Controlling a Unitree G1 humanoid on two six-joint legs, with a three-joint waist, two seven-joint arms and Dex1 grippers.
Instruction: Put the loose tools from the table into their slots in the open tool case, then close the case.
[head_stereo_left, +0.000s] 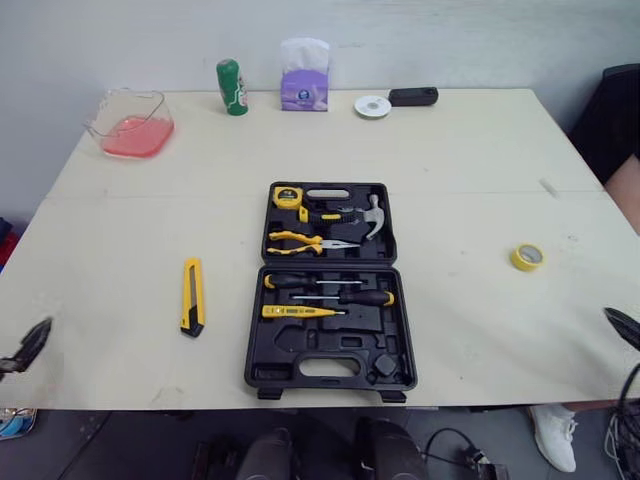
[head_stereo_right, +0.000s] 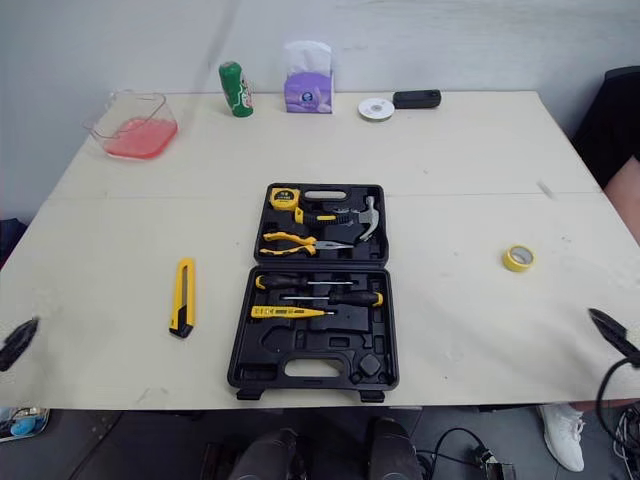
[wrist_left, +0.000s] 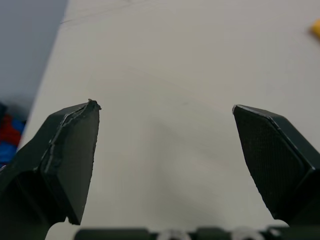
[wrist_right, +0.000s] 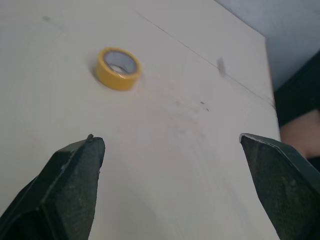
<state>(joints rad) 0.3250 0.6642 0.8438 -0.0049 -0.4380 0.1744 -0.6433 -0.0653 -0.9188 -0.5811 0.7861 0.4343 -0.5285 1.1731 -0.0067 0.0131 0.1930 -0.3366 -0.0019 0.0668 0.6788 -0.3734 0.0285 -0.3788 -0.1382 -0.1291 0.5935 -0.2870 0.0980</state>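
Observation:
A black tool case (head_stereo_left: 330, 285) lies open mid-table, holding a tape measure, hammer, pliers and screwdrivers in its slots. A yellow and black utility knife (head_stereo_left: 192, 297) lies loose on the table to the case's left. A yellow tape roll (head_stereo_left: 527, 257) rests to the right, also seen as a yellow tape roll (wrist_right: 118, 68) beyond my right gripper. My left gripper (wrist_left: 165, 150) hangs open over bare table near the front left edge, showing as a left gripper (head_stereo_left: 28, 347). My right gripper (wrist_right: 172, 175) stands open near the right edge, showing as a right gripper (head_stereo_left: 622, 326).
Along the far edge stand a clear container (head_stereo_left: 131, 123) with pink contents, a green bottle (head_stereo_left: 232, 87), a purple tissue pack (head_stereo_left: 304, 76), a white disc (head_stereo_left: 372, 106) and a black device (head_stereo_left: 413, 96). A person's arm (head_stereo_left: 628, 195) shows at the right.

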